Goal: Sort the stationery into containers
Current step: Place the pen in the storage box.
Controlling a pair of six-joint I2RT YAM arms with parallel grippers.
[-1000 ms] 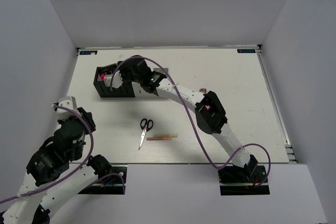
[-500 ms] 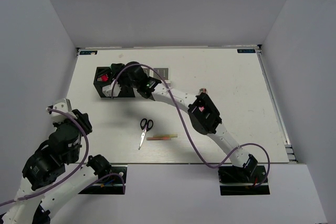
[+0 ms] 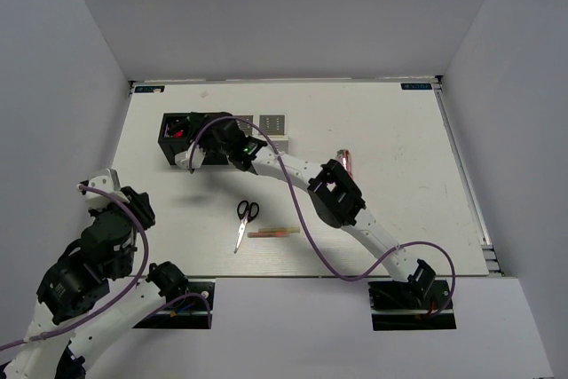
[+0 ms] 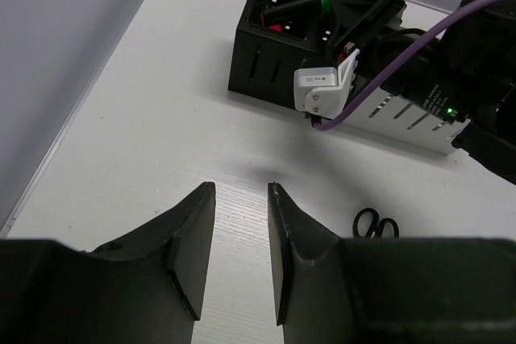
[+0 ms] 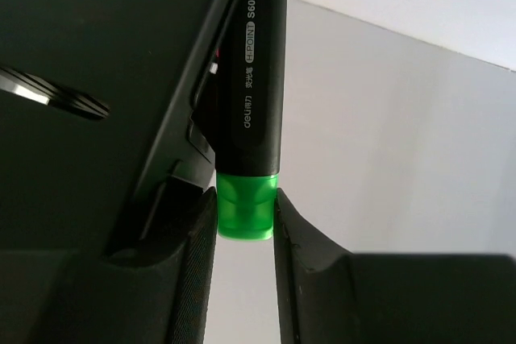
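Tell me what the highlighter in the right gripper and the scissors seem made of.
The highlighter: likely plastic; smooth satin-black barrel with printed white lettering, glossy translucent green cap. The scissors: blades look silvery, probably metal; black handles, probably plastic; finish too small to judge.

A white table (image 3: 390, 130) is filling the middle of the top view, with grey walls (image 3: 53, 86) rising at its left, top and right. A blue sticker (image 3: 149, 89) is sitting at its upper-left corner and a second sticker (image 3: 417, 86) at its upper right. A metal rail (image 3: 468, 193) is running down its right edge.

Scissors (image 4: 375, 222) half hidden (handles show) behind left pincer (image 4: 241, 192).
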